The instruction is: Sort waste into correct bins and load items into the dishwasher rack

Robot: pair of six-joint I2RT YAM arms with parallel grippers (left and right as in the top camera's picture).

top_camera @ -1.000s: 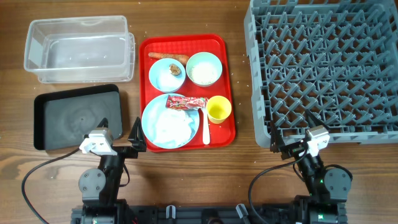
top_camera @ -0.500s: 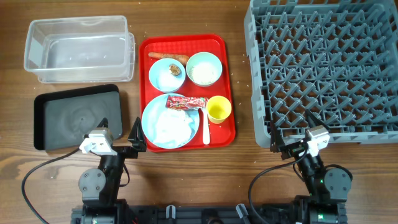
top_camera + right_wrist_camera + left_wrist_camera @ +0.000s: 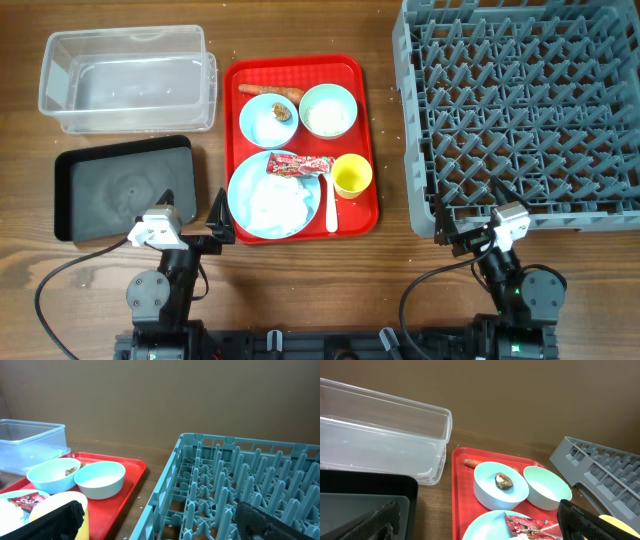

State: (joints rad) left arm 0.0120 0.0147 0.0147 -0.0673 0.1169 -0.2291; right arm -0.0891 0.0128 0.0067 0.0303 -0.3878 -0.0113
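Both the left gripper (image 3: 192, 201) and right gripper (image 3: 467, 200) are gaping empty nearest, beyond them a red wrapper (image 3: 298, 164) with unreadable print is lying on the blue plate (image 3: 237, 195), and farther a blue bowl (image 3: 259, 129) is holding a brown lump (image 3: 283, 112), a mint bowl (image 3: 304, 110) rice (image 3: 328, 119).

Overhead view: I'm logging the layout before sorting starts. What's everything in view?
tub: 1, clear, far left
flat tray: 1, black, near left
serving tray: 1, red, centre
carrot: 1, orange, serving tray's far edge
blue bowl: 1, pale blue, on serving tray, holds brown lump
mint-white bowl: 1, mint-white, beside it, holds white grains
plate: 1, pale blue, serving tray's near half
napkin: 1, white, on plate
wrapper: 1, red, on plate
cup: 1, yellow, right of plate
spoon: 1, white, plate's right edge
rack: 1, grey, right
left gripper: 1, black, open
right gripper: 1, black, open
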